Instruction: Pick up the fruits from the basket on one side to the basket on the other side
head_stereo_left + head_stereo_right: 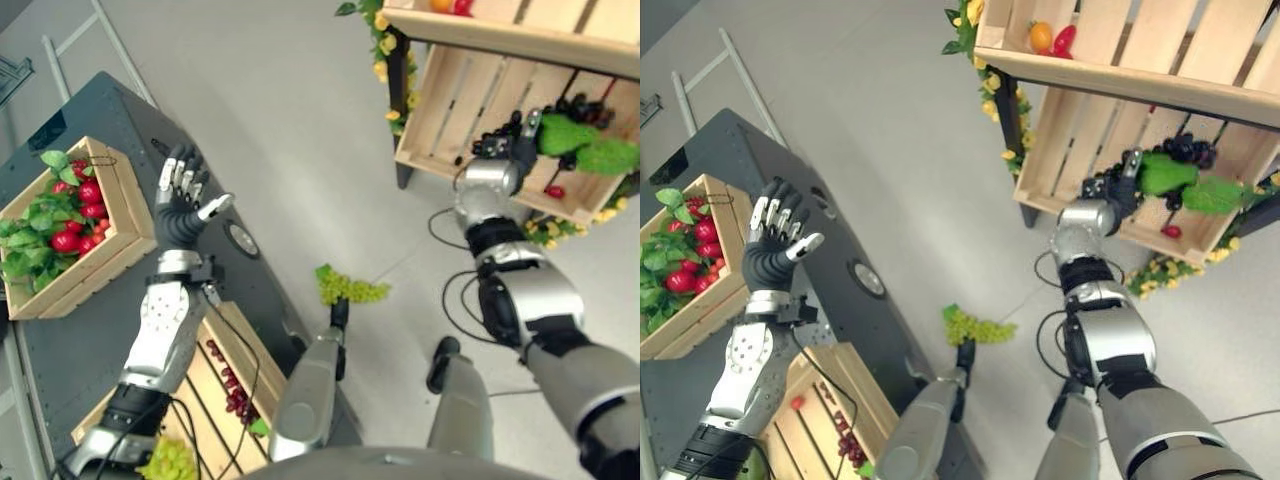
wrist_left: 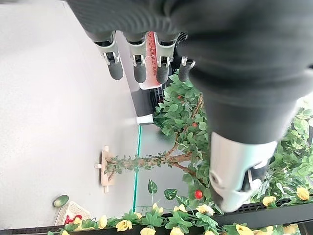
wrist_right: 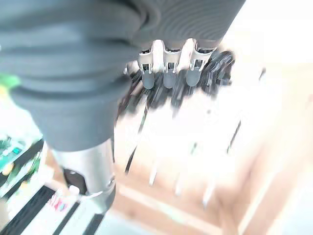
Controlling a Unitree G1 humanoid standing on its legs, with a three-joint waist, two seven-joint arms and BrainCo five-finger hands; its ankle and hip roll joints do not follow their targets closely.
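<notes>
A slatted wooden crate (image 1: 470, 95) stands tipped on a shelf at the right. In it lie a dark grape bunch (image 1: 1185, 148) with green leaves (image 1: 592, 148) and a small red fruit (image 1: 555, 191). My right hand (image 1: 503, 148) reaches into this crate, fingers (image 3: 168, 73) straight and open, with the dark grapes (image 3: 217, 68) just past the tips. My left hand (image 1: 180, 195) is raised open above the dark table (image 1: 120, 110), holding nothing. Near me on the table, a crate (image 1: 245, 345) holds dark red grapes (image 1: 232, 390) and green grapes (image 1: 170, 460).
Another crate (image 1: 125, 215) with red fruits (image 1: 85, 195) and leaves sits at the table's left. A green grape bunch (image 1: 350, 290) lies on the floor between table and shelf. An orange (image 1: 1040, 37) and a red fruit (image 1: 1064, 40) rest on the upper shelf. Yellow flowers (image 1: 385, 45) trim the shelf.
</notes>
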